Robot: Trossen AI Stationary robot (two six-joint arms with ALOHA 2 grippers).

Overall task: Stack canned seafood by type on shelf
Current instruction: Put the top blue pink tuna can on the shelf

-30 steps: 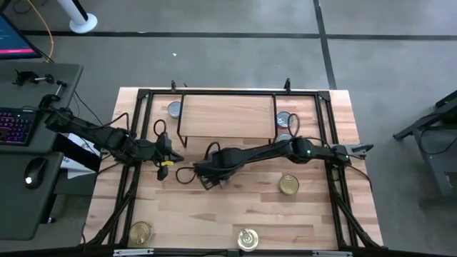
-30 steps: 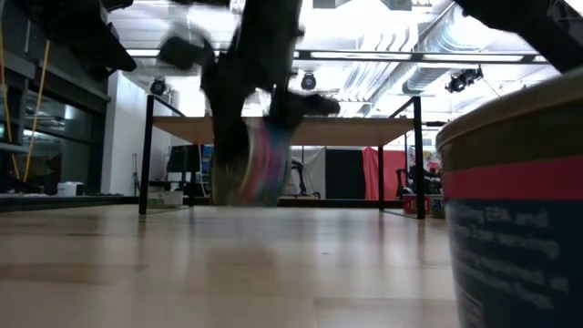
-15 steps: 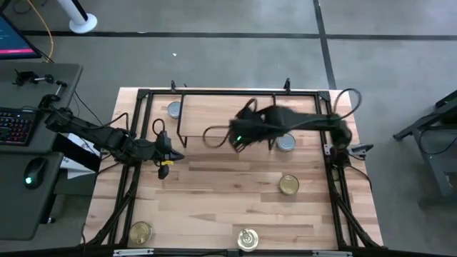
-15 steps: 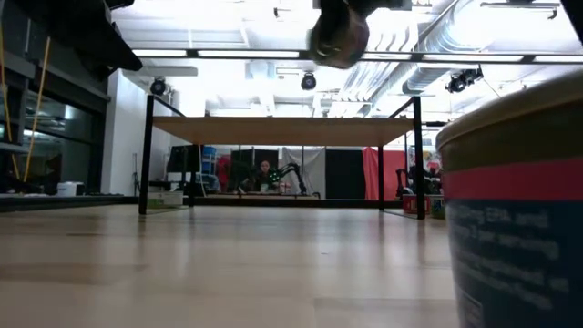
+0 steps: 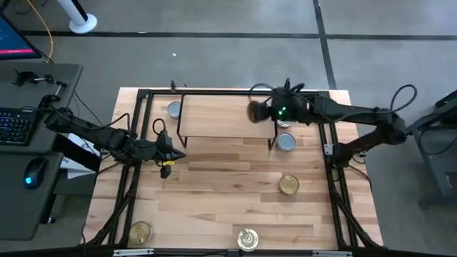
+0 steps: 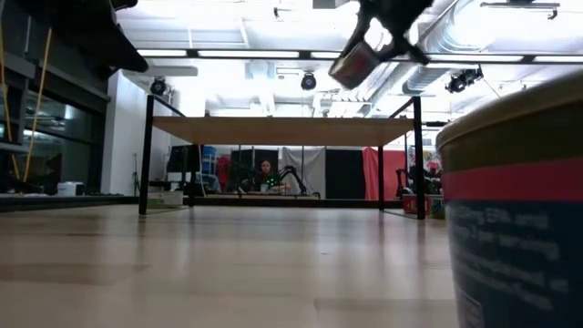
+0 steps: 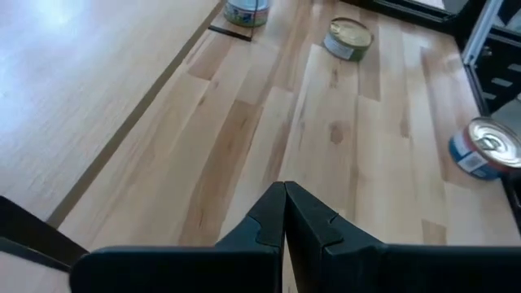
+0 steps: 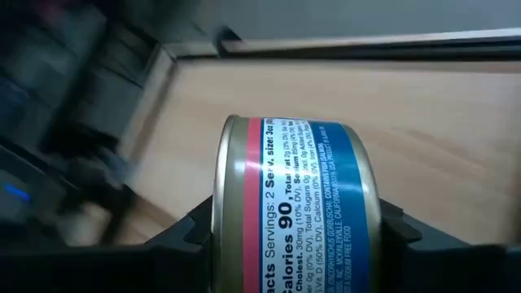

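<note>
Right wrist view alone reads the tin (image 8: 297,203): blue-and-red label, pinched by right gripper (image 8: 297,232) above the shelf's (image 5: 221,114) right end. Left gripper (image 7: 285,213) pressed together over table.

The held tin (image 8: 297,203) wears a blue label with a red band and gold rim.

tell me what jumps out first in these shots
The right gripper holds a blue-and-red labelled tin in the air above the right end of the shelf. Gold-topped tins lie scattered on the table, and the left gripper waits near the table's left side, jaws shut.
</note>
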